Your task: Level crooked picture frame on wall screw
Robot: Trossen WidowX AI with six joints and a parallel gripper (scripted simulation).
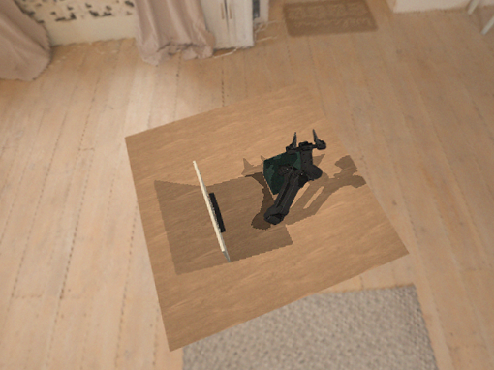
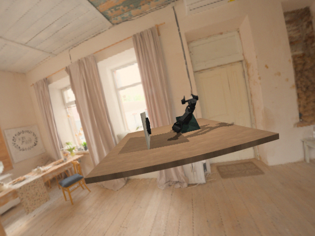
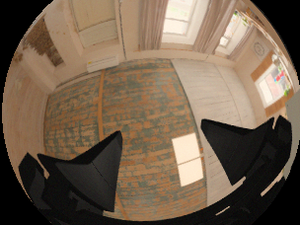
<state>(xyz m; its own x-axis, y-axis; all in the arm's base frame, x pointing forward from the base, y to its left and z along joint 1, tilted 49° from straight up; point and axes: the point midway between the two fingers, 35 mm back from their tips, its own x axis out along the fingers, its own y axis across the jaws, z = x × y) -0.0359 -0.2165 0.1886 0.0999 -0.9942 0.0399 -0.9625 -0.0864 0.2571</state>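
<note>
A black robot arm (image 1: 289, 195) stands on a wooden worktop (image 1: 259, 293), its fingers (image 1: 317, 139) spread apart, well clear of a pale upright panel (image 1: 208, 203) with a dark picture frame (image 1: 217, 212) against one face. A gray rug (image 1: 307, 349) lies on the plank floor (image 1: 55, 235) nearby.
</note>
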